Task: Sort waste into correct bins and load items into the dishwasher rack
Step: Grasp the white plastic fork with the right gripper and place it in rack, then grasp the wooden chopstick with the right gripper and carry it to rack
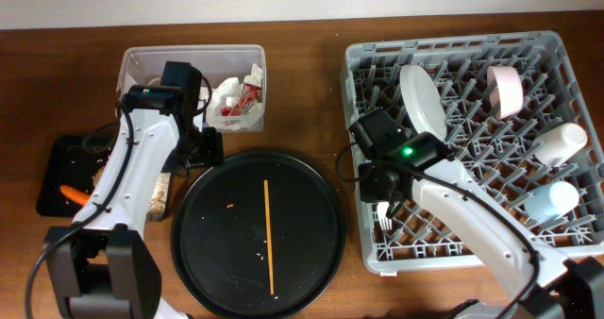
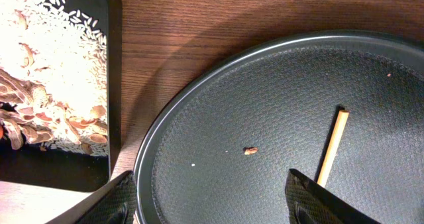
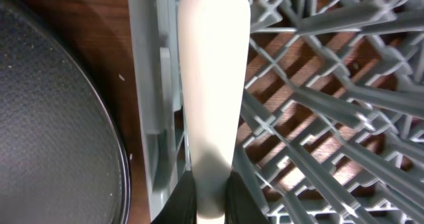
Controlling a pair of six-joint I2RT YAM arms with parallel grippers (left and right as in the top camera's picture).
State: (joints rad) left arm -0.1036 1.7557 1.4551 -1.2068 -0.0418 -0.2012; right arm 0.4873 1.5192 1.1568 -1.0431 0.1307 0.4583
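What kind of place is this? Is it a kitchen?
Likely a kitchen-style clean-up station, not a full kitchen. A grey dishwasher rack holds a white plate and a pink cup, a black bin has food scraps, and the right claw holds a white fork.

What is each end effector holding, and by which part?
The right end effector grips a white fork by its handle's narrow part; the left end effector holds nothing.
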